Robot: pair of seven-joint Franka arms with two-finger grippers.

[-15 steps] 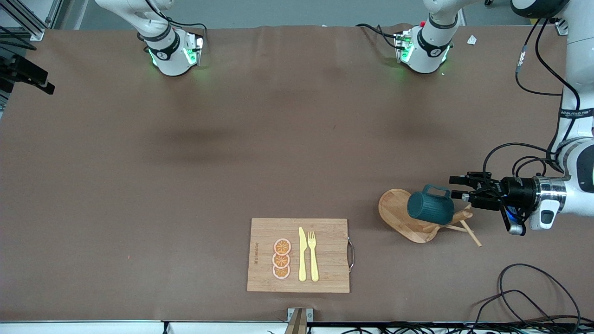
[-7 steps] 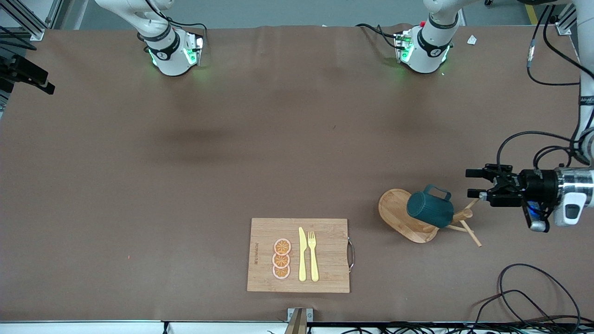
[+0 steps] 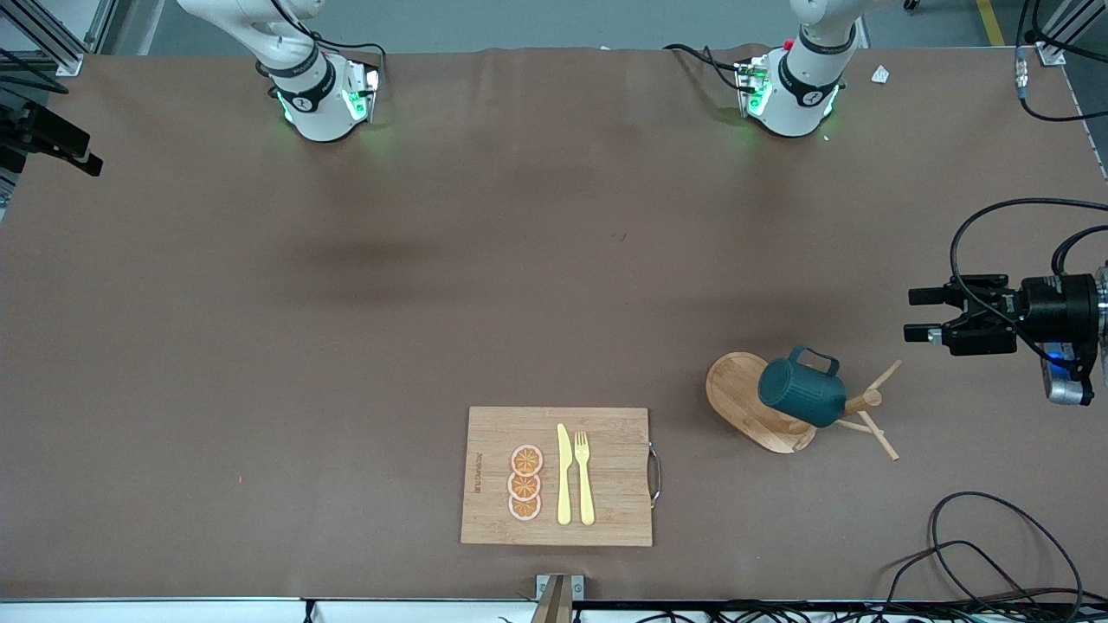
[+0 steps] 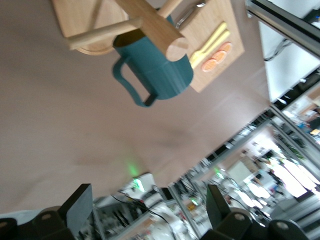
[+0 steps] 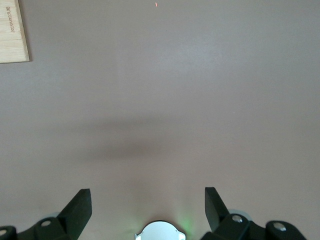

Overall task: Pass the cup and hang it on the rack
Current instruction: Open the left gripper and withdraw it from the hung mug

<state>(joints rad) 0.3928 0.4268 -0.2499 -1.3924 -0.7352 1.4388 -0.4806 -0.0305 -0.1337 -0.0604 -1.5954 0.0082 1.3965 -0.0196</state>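
Teal cup: hung on a rack peg, released.
Left end effector: spread, empty, over tabletop near rack.
Right end effector: spread, waiting.
Left to do: apparently nothing.

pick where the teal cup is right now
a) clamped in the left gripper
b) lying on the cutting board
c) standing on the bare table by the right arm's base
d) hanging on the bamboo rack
d: the cup hangs on the rack, with the post and pegs running past it in the left wrist view, while the left gripper is open and apart from it, holding nothing.
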